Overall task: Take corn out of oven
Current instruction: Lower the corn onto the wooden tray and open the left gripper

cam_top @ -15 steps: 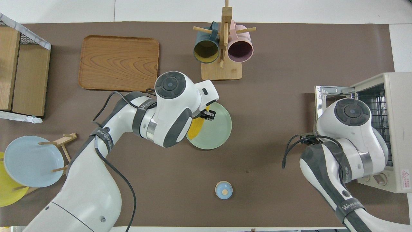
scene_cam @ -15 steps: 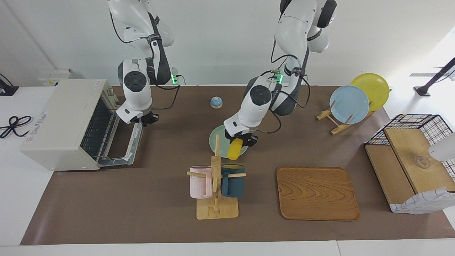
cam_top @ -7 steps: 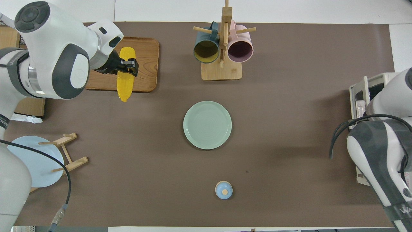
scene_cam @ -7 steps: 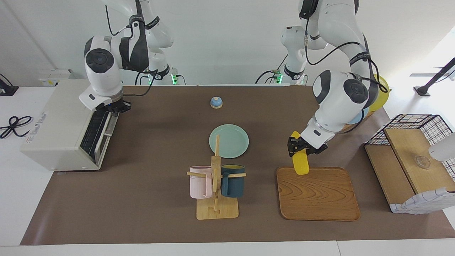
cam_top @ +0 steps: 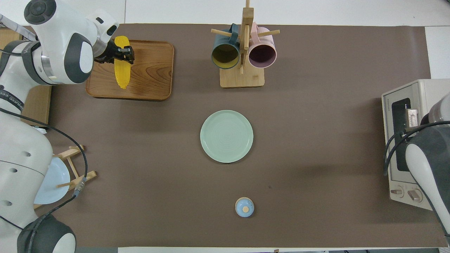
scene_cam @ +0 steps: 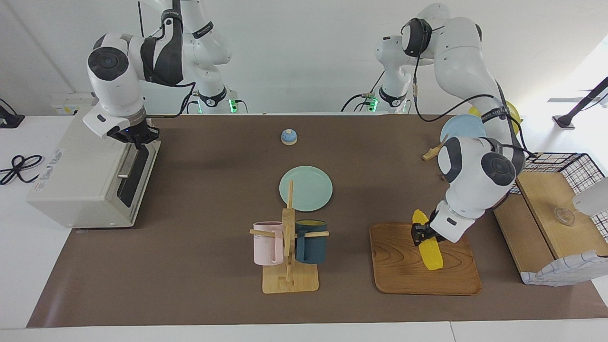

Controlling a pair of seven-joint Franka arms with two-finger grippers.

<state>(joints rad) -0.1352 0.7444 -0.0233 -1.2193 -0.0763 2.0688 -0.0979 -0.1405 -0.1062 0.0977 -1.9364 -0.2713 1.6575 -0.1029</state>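
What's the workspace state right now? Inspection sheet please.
Surface: table under a brown mat.
Job's things: corn out of the oven, held over the wooden tray; oven door shut.
Clutter: green plate, mug rack with pink and dark blue mugs, small blue bell, plate stand with blue and yellow plates, wire basket.
Grippers: left gripper shut on the corn; right gripper shut, at the oven door's top edge.
Cables: arm cables; black cord beside the oven.
Surroundings: white wall.
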